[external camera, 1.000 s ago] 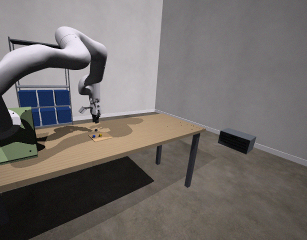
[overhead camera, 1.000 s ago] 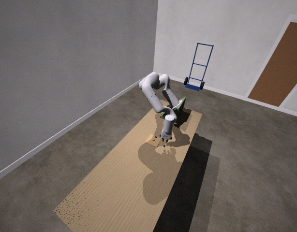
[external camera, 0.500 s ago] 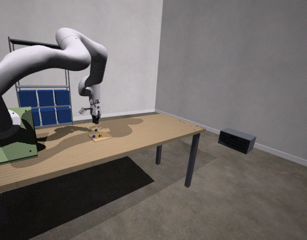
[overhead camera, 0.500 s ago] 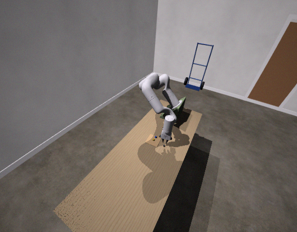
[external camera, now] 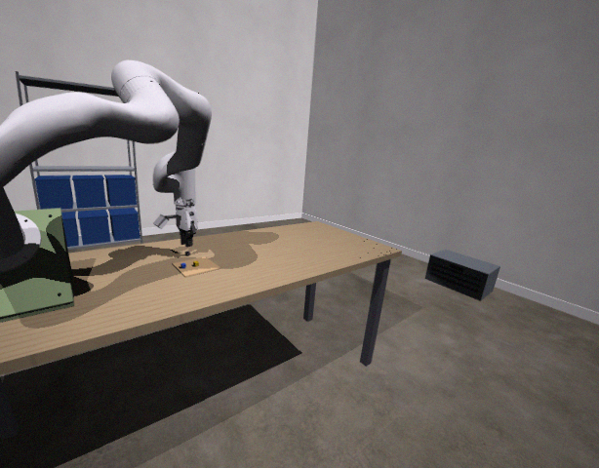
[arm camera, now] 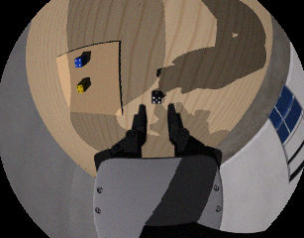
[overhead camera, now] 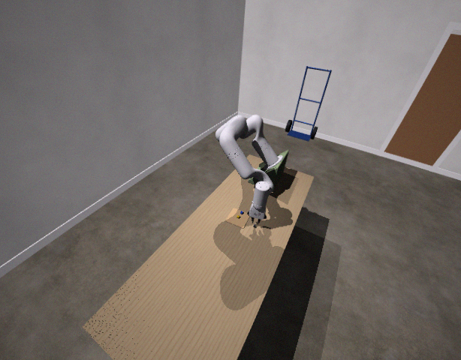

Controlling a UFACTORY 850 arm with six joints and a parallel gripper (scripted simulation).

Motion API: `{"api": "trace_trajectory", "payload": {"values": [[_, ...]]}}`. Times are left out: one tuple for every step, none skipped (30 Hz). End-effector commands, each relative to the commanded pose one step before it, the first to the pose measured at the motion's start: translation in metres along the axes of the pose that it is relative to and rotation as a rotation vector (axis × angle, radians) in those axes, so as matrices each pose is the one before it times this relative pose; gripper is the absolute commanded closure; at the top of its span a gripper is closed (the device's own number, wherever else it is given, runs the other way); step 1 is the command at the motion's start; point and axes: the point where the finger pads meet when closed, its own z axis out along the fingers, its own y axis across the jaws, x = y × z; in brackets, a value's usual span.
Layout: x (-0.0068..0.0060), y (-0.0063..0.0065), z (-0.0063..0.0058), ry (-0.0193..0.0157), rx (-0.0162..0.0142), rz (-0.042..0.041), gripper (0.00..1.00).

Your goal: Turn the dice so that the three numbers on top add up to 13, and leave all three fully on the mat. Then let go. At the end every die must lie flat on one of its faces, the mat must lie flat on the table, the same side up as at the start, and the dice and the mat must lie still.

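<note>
A small tan mat (arm camera: 91, 79) lies flat on the wooden table, and also shows in the top view (overhead camera: 238, 217) and the exterior view (external camera: 194, 266). A blue die (arm camera: 79, 61) and a yellow die (arm camera: 83, 85) rest on it. A black die (arm camera: 157, 97) lies on the bare table just off the mat's edge. My gripper (arm camera: 156, 112) points straight down above the black die, and it also shows in the exterior view (external camera: 187, 240). Its fingers stand partly apart with nothing between them. The numbers on top of the dice are too small to read.
The arm's green base block (external camera: 24, 261) stands at the table's near-left end. A shelf with blue bins (external camera: 88, 201) is behind the table. A dark crate (external camera: 460, 273) and a blue hand truck (overhead camera: 306, 104) stand on the floor.
</note>
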Motion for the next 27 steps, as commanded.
{"api": "trace_trajectory", "payload": {"values": [[-0.00078, -0.00004, 0.00411, -0.00175, -0.00016, 0.00059, 0.69], [0.00004, 0.00001, 0.00158, 0.0, 0.0, 0.0, 0.69], [0.00003, 0.0, 0.00155, 0.0, 0.0, 0.0, 0.69], [0.0, 0.0, 0.0, 0.0, 0.0, 0.0, 0.69], [0.0, 0.0, 0.0, 0.0, 0.0, 0.0, 0.69], [0.00003, 0.0, 0.00151, 0.0, 0.0, 0.0, 0.69], [0.00003, 0.00001, 0.00146, 0.0, 0.0, 0.0, 0.69], [0.00003, 0.0, 0.00141, 0.0, 0.0, 0.0, 0.69], [0.00003, 0.0, 0.00135, 0.0, 0.0, 0.0, 0.69], [0.00003, 0.00001, 0.00128, 0.0, 0.0, 0.0, 0.69], [0.00002, 0.0, 0.00121, 0.0, 0.0, 0.0, 0.69], [0.00002, 0.0, 0.00114, 0.0, 0.0, 0.0, 0.69], [0.00002, 0.0, 0.00106, 0.0, 0.0, 0.0, 0.69], [0.00002, 0.0, 0.00098, 0.0, 0.0, 0.0, 0.69], [0.00002, 0.0, 0.0009, 0.0, 0.0, 0.0, 0.69], [0.00001, 0.0, 0.00081, 0.0, 0.0, 0.0, 0.69], [0.00001, 0.0, 0.00073, 0.0, 0.0, 0.0, 0.69], [0.00001, 0.0, 0.00064, 0.0, 0.0, 0.0, 0.69], [0.00001, 0.0, 0.00056, 0.0, 0.0, 0.0, 0.69], [0.00001, 0.0, 0.00048, 0.0, 0.0, 0.0, 0.69], [0.0, 0.0, 0.0, 0.0, 0.0, 0.0, 0.69], [0.0, 0.0, 0.0, 0.0, 0.0, 0.0, 0.69], [0.00001, 0.0, 0.0004, 0.0, 0.0, 0.0, 0.69], [0.00001, 0.0, 0.00032, 0.0, 0.0, 0.0, 0.69], [0.00001, 0.0, 0.00025, 0.0, 0.0, 0.0, 0.69], [0.0, 0.0, 0.00019, 0.0, 0.0, 0.0, 0.69], [0.0, 0.0, 0.00013, 0.0, 0.0, 0.0, 0.69]]}}
